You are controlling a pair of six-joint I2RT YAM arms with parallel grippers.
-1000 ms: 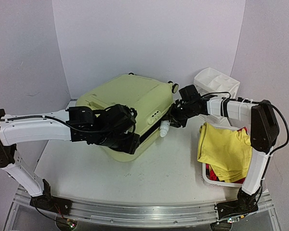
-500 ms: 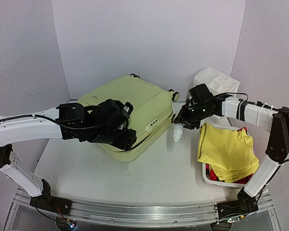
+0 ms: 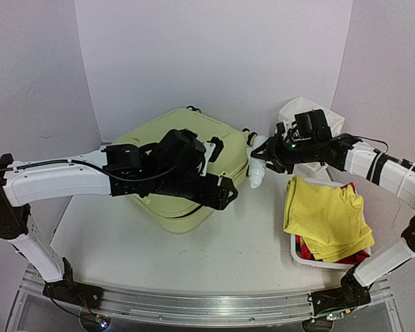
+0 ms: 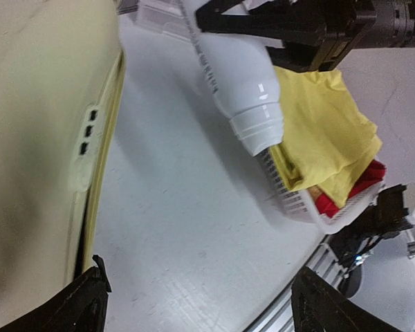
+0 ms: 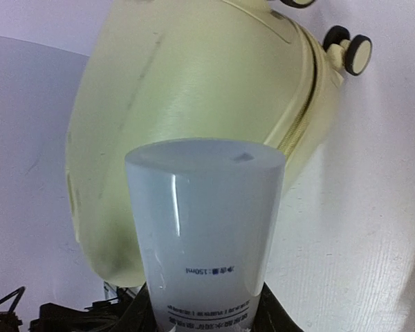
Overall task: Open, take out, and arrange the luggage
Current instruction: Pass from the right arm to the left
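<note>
the luggage (image 3: 183,162) lay on the surface (image 3: 214,256), left of centre and near the back wall. its lid was down on the shell and its wheels (image 5: 360,54) pointed toward the right arm. the left jaws hung spread wide and empty just off its front right corner, over bare surface. the right jaws were clamped round the middle of a white bottle (image 3: 256,174). the bottle hung cap down in the air between the luggage and the white basket (image 3: 295,251), which held yellow cloth (image 3: 325,211). a white organizer (image 3: 290,111) stood behind the right arm.

the step in hand looked to be moving the bottle on, though where it was bound, or whether the left jaws were to take it, could not be told. to do it well, the right arm would need to keep its clamp firm on the smooth plastic and lift high enough to clear any rim in its way. it should turn the bottle to suit whatever was to receive it, and let go only once the bottle was supported. the left arm would do best to stay clear of that path unless it was to take the bottle.
</note>
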